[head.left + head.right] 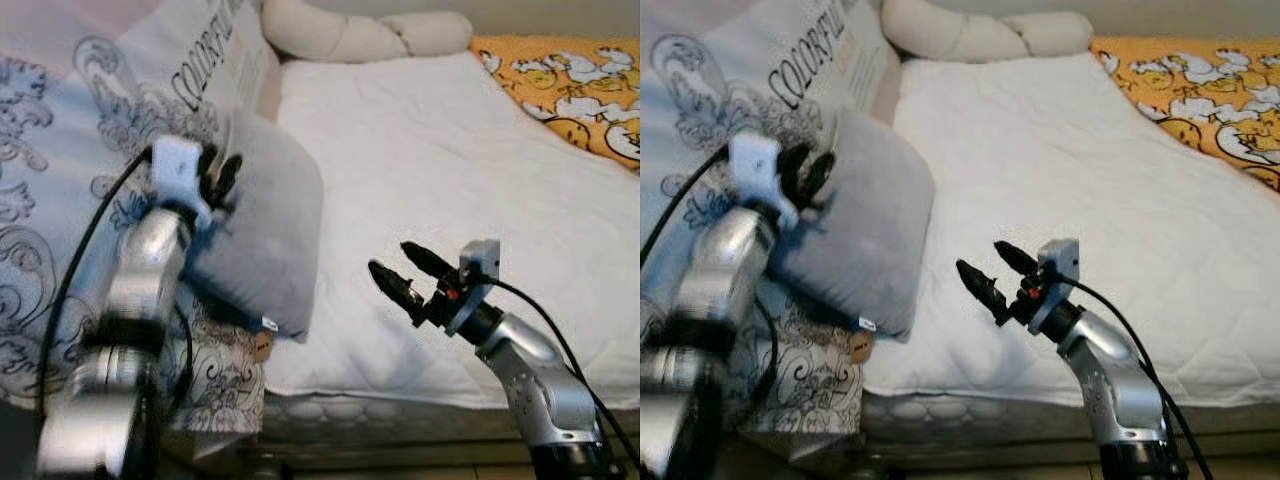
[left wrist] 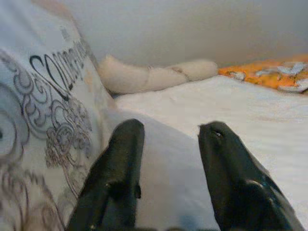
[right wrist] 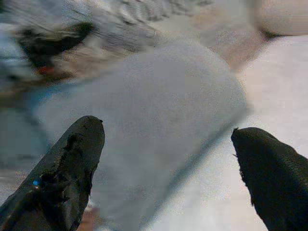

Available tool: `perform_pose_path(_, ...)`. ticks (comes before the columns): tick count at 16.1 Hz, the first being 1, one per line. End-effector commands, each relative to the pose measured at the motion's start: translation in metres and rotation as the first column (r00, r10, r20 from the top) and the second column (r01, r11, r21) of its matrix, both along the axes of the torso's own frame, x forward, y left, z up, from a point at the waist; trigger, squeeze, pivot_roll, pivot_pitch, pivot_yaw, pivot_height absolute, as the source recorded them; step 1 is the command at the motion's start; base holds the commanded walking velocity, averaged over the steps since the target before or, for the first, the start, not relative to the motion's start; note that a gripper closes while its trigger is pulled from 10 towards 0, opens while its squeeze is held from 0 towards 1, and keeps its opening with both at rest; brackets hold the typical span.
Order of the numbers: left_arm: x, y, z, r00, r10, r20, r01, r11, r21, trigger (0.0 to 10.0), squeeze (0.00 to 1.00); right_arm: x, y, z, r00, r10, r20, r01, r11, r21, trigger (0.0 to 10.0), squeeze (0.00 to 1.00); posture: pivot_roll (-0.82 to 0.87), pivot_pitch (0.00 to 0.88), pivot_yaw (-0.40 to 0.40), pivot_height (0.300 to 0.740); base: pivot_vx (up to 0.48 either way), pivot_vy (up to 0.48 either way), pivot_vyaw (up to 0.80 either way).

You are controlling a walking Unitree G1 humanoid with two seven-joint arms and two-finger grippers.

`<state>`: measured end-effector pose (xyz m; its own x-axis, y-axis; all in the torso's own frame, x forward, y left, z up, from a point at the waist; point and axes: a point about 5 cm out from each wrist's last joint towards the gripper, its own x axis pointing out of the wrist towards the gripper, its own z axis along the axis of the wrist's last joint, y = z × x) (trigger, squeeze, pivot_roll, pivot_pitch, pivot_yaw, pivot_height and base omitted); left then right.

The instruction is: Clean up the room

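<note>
On the bed (image 1: pixel 450 190): white quilted cover over the mattress, reaching from 6 o'clock up to 12 o'clock.
Grey pillow (image 1: pixel 262 225): at about 9 o'clock from the scene's centre, lying tilted along the bed's left edge, partly on a large patterned cushion (image 1: pixel 70 130) printed with scrolls and lettering.
Left gripper (image 1: pixel 222 175): held just above the grey pillow's upper left face; its fingers (image 2: pixel 120 173) stand apart with nothing between them.
Right gripper (image 1: pixel 400 272): at 4 o'clock, above the white cover, pointing toward the grey pillow at its 10 o'clock; fingers (image 3: pixel 72 163) spread wide with nothing between them.
Cream bolster (image 1: pixel 350 35): at 12 o'clock, lying along the head of the bed.
Orange patterned blanket (image 1: pixel 570 80): at 2 o'clock, on the far right corner of the bed.
</note>
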<state>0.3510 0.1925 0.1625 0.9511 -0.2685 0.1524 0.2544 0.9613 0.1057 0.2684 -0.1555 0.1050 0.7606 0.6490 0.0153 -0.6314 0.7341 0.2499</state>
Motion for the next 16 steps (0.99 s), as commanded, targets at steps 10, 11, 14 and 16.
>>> perform_pose_path(10,-0.073,-0.027,-0.051,0.971,0.143,-0.193,-0.146,0.989,-0.003,10.0,1.00,0.009,-0.017,-0.017,0.827,-0.558,-0.069,0.549,0.828,-0.114,10.0,0.00,0.16,0.000,-0.015,0.740,0.000,-0.359,0.00)
perform_pose_path(11,-0.076,-0.024,-0.053,0.962,0.168,-0.214,-0.173,0.985,-0.004,10.0,1.00,0.009,-0.016,-0.023,0.808,-0.583,-0.084,0.566,0.808,-0.163,10.0,0.00,0.16,0.000,-0.015,0.740,0.000,-0.480,0.00)
perform_pose_path(14,-0.078,-0.019,-0.057,0.944,0.210,-0.256,-0.214,0.977,0.009,10.0,1.00,0.010,-0.019,-0.023,0.789,-0.610,-0.071,0.588,0.783,-0.203,10.0,0.00,0.15,0.000,-0.022,0.740,0.000,-0.480,0.00)
perform_pose_path(16,-0.078,-0.019,-0.056,0.940,0.223,-0.257,-0.223,0.974,0.027,10.0,1.00,0.012,-0.023,-0.023,0.770,-0.634,-0.071,0.612,0.765,-0.198,10.0,0.00,0.16,0.000,-0.029,0.740,0.000,-0.480,0.00)
